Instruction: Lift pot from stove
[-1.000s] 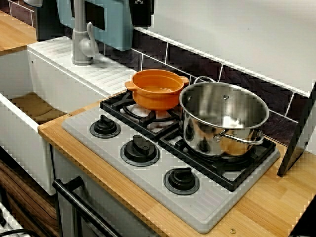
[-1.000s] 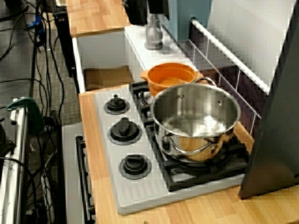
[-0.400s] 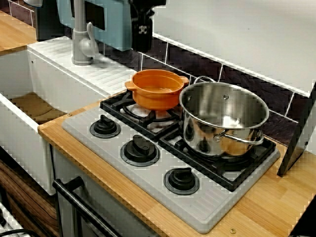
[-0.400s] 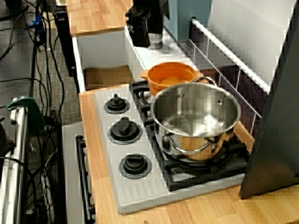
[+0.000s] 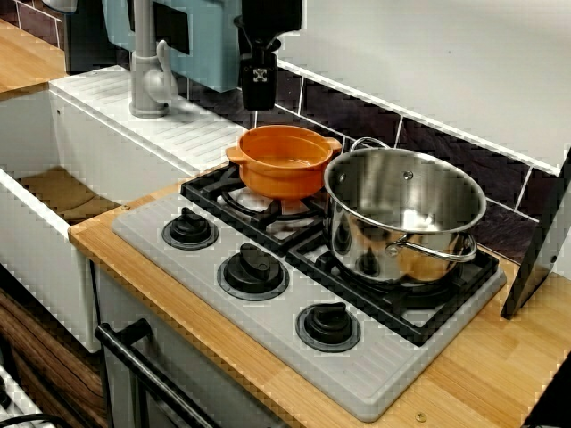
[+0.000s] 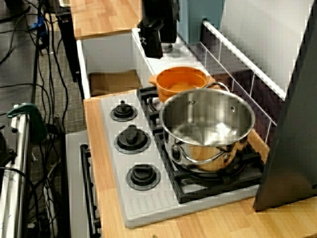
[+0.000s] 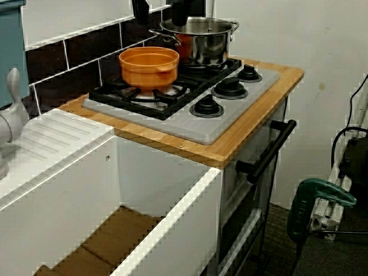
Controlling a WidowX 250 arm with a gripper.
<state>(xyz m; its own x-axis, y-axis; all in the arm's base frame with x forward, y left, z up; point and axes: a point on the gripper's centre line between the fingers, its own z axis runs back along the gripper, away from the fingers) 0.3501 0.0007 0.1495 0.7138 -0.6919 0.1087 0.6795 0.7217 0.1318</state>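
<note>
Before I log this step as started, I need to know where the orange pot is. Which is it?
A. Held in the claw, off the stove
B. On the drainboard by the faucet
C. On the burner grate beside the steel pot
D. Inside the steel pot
C. The orange pot sits on the stove's black grate next to the steel pot, while the claw hangs above and behind it without touching it.
</note>
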